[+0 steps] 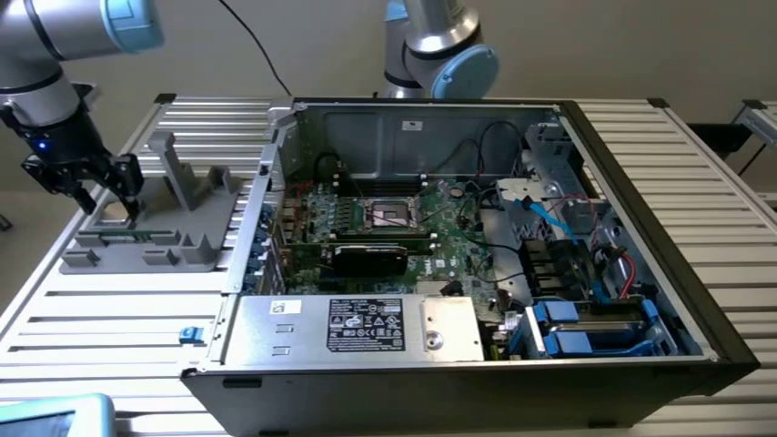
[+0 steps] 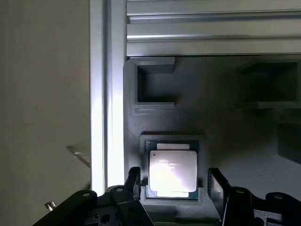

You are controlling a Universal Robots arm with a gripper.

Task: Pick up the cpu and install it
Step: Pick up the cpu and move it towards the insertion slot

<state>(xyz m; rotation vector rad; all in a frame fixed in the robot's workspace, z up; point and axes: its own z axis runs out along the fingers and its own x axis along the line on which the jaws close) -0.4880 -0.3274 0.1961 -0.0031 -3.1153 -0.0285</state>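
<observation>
Cpu (image 2: 172, 172): a small flat square chip with a dull silver metal lid and a thin greenish-tan rim. It lies flat, lid up, in a shallow square recess of the grey moulded plastic holder (image 1: 146, 246). The holder rests on the ribbed aluminium surface (image 1: 97, 319), at the exterior view's left, just beside the open black computer case (image 1: 631, 346).

Gripper (image 2: 174, 178): black, two-fingered, hanging directly over the recess. The fingers (image 2: 214, 183) are spread wide, one on either side of the chip. They look clear of its edges and grasp nothing.

Handling, as a judgement:
- Light and rigid, with no give under pressure.
- The smooth, glaring lid is likely slick, so a face grip is poor.
- The underside contacts and thin board edge are probably fragile; a skewed pinch could chip the rim or tilt it in the recess.
- Best hold is two opposite side edges, squarely and low, which is how the fingers are lined up.

Orientation:
- Face up and level, with its edges parallel to the recess walls.
- Near enough square, so no real long axis.
- Faint printing sits toward one corner of the lid. Which corner carries the key mark cannot be told.

Dark square socket with a metal frame (image 1: 391, 214): on the green board inside the case, well apart from the chip.
</observation>
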